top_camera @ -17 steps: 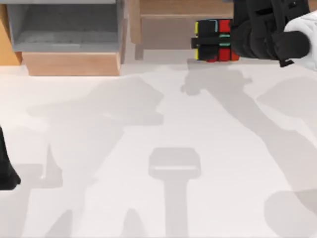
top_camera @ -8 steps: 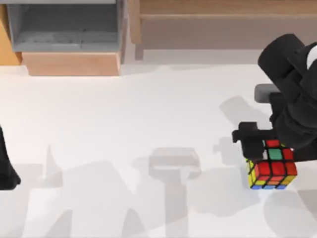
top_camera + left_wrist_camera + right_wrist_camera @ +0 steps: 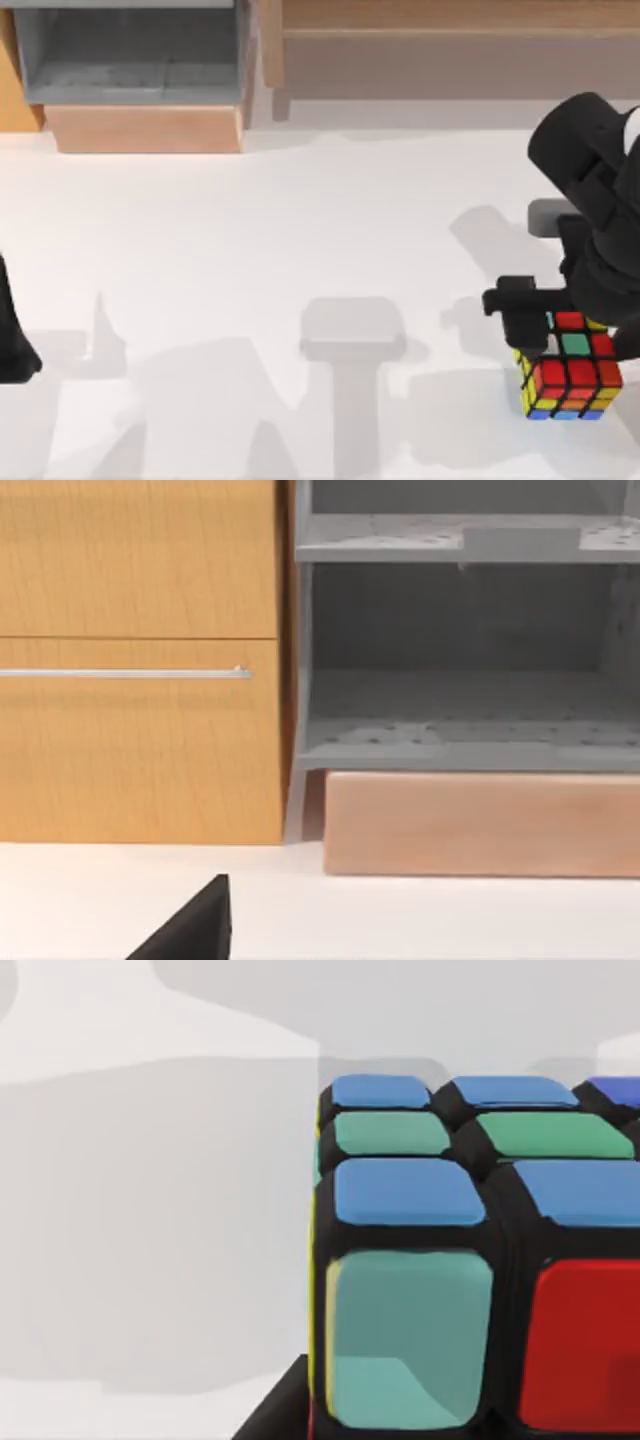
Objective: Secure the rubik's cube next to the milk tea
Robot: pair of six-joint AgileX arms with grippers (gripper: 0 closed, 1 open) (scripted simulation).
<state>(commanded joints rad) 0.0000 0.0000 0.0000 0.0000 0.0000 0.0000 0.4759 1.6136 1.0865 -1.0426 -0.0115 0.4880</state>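
1. My right gripper [image 3: 556, 338] is down over the right side of the white table [image 3: 300, 230], near the front edge in the top view. It's clenched on the rubik's cube [image 3: 570, 377] — the black fingers come in from above and the cube sits right at their tips.

2. The cube is at the table's right side, front corner area. From above its top face is mostly red with one green square, and the side facing the front edge shows yellow, orange and blue stickers. I can't tell whether it's resting on the table or just above it.

3. In the right wrist view the cube [image 3: 470, 1260] is close up — blue and green squares on one face, a pale teal and a red one on the next, black edges between them. White tabletop and soft shadows sit behind it.

4. My left arm [image 3: 12, 335] is parked at the far left edge of the table, just a dark sliver in the top view. Whether that pincer is released or clenched, I can't tell.

5. At the back of the table stands a wooden cabinet [image 3: 140, 660] with a drawer handle [image 3: 125, 673], and beside it a grey shelf unit [image 3: 465, 660] on a light wood base [image 3: 480, 823].
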